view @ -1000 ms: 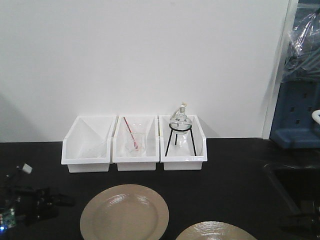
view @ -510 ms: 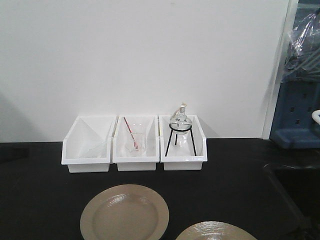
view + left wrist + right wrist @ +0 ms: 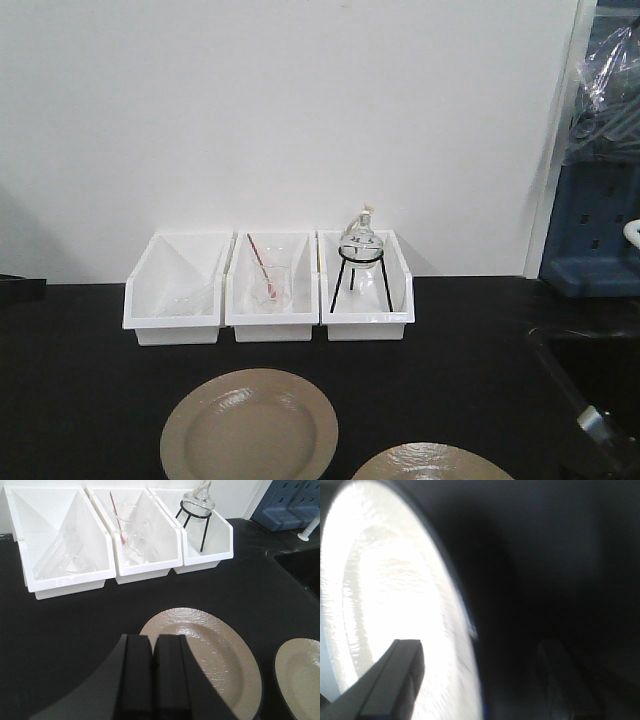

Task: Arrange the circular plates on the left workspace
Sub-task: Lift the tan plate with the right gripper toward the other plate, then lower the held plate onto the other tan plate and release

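- First plate (image 3: 249,425): round, glossy beige-tan with a dark rim. It lies flat on the countertop (image 3: 80,400) in front of the left and middle bins and well apart from them.
- Second plate (image 3: 432,462): same kind, also flat on the countertop. It sits right of the first and nearer the front edge, is cut off by the front view's lower border, and is close to the first without touching it.
- Left gripper (image 3: 152,642): fingers pressed together with nothing between them. The tips are raised well clear of the first plate and do not touch it.
- Right gripper (image 3: 477,647): fingers spread wide and gripping nothing. One finger stands over an overexposed plate (image 3: 385,605) and the other over dark counter, with the plate's rim between them. The view is blurred.
- Countertop: flat matte black.
- Left bin (image 3: 175,325): white, rectangular, against the wall, holding clear glassware (image 3: 70,562).
- Middle bin (image 3: 270,328): touches the left bin and holds a clear beaker (image 3: 270,288) with a red rod (image 3: 257,258) leaning in it.
- Right bin (image 3: 368,328): touches the middle bin and holds a round flask (image 3: 360,240) upright on a black tripod stand (image 3: 352,275).
- Sink (image 3: 600,370): a recessed black basin at the far right.
- Blue unit (image 3: 600,230): stands behind the sink.
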Controlling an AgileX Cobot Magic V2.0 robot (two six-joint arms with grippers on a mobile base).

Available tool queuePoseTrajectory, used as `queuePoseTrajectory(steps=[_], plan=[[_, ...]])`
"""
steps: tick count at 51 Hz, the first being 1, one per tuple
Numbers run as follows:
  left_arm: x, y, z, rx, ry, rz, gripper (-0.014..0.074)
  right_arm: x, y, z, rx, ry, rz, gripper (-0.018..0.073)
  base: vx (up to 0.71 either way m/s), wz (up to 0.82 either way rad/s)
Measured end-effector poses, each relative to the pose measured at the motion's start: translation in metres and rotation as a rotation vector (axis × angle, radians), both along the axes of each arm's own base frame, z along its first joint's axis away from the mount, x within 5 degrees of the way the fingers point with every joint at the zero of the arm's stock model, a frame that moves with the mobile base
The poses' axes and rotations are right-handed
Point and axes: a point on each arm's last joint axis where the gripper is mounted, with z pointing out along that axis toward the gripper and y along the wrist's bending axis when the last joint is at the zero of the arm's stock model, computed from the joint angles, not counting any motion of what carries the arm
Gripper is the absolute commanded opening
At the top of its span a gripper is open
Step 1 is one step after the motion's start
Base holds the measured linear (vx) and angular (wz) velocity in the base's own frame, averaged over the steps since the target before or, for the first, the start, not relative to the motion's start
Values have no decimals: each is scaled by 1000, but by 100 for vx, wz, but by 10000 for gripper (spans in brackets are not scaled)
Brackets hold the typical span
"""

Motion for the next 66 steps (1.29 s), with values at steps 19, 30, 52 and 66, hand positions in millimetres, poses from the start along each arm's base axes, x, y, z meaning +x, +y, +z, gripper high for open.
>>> queuePoseTrajectory(steps=[19, 30, 52, 66], plan=[[-1, -2, -1, -3, 10, -21, -3, 10, 25, 0, 111, -2, -28, -6, 0, 0], [-1, -2, -1, -1, 11, -23, -3, 13, 22, 40, 44, -172, -85, -4, 0, 0], [-1, -2, -1, 0, 11, -23, -1, 82, 125, 80, 101, -321, 9, -4, 0, 0], [-2, -2, -1, 0, 12, -24, -1, 118, 200, 41, 98, -303, 83, 0, 0, 0]])
